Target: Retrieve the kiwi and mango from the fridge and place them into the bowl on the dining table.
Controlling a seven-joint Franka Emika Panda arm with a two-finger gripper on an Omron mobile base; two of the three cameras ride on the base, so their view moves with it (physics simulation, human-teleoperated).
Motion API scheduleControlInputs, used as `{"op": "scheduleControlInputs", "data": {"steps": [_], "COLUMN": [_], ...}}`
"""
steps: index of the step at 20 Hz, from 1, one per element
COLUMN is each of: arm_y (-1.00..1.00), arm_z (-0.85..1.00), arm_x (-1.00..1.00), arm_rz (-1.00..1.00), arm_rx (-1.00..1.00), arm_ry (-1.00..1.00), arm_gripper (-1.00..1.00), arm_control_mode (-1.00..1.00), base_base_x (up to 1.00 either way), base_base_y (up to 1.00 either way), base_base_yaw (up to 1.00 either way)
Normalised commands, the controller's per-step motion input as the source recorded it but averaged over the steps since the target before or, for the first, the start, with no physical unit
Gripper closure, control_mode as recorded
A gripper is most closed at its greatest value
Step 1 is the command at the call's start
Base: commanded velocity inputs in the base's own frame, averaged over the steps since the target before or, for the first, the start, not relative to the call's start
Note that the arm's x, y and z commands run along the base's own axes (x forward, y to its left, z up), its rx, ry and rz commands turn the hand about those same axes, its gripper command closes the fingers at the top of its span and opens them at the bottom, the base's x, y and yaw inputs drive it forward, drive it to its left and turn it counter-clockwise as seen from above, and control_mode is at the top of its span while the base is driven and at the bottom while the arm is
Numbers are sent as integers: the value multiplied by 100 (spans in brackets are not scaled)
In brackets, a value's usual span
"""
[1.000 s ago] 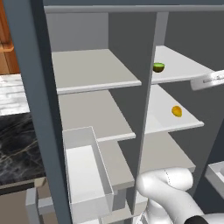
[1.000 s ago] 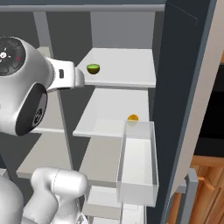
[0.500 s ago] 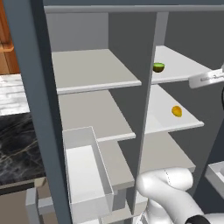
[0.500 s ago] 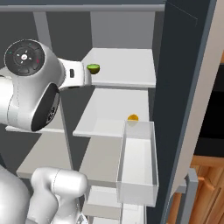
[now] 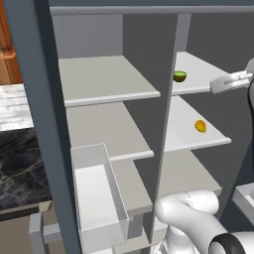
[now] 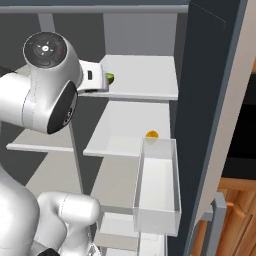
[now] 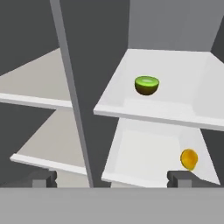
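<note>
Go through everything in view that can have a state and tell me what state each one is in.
fridge: standing open, shelves exposed.
kiwi: resting on the upper right shelf, not held.
mango: resting on the shelf below the kiwi, not held.
end effector: open, holding nothing, facing the kiwi's shelf.
door bin: hanging on the open door; nothing visible inside.

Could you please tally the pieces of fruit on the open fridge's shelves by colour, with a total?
Green and brown: 1, the kiwi on the upper right shelf.
Yellow-orange: 1, the mango on the shelf below it.
Total: 2 pieces of fruit.
</note>
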Motion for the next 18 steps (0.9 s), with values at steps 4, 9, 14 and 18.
{"op": "scheduleControlInputs", "data": {"steps": [4,9,14,18], "arm_y": [0,0,0,0], "arm_z": [-5,-11,-12,-2], "arm_x": [31,29,27,34], "arm_rz": [5,4,4,1], "arm_rx": [0,0,0,1], "arm_ry": [-2,-5,-3,0], "arm_gripper": [-100,-100,-100,-100], "arm_control_mode": [-100,-100,-100,-100], "base_base_x": [0,0,0,0], "base_base_y": [0,0,0,0], "base_base_yaw": [0,0,0,0]}}
